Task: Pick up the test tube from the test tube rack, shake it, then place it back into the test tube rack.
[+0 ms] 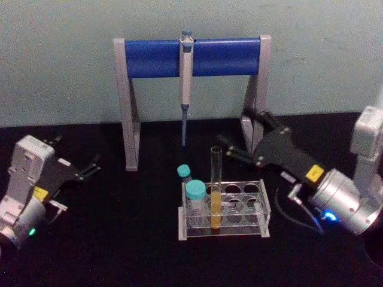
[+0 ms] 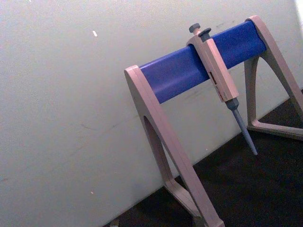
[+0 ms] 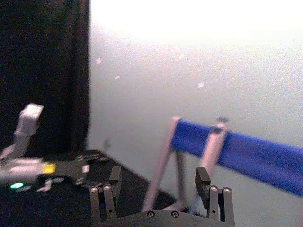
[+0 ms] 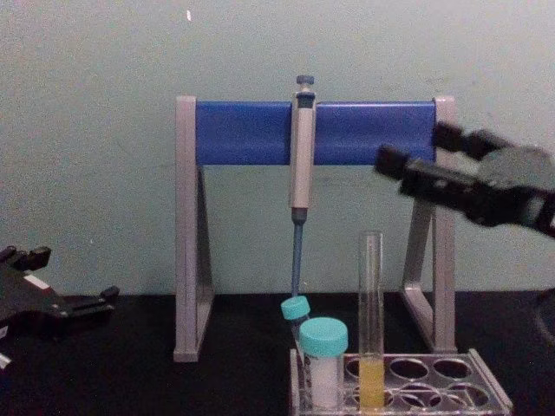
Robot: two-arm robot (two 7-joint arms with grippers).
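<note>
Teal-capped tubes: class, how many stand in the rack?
2: one teal-capped tube at the test tube rack's front left corner, another directly behind it. Neither gripper touches them.

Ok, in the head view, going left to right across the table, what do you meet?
left gripper → teal-capped tubes → test tube, standing in the test tube rack → right gripper, open, raised beside the rack.

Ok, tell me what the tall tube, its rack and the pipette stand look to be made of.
Test tube: clear and glossy, probably glass; the yellow liquid shows through.
Test tube rack: clear moulded sheet with round holes, probably plastic.
Pipette stand: matt grey legs and a smooth blue bar, probably plastic, possibly painted metal.
</note>
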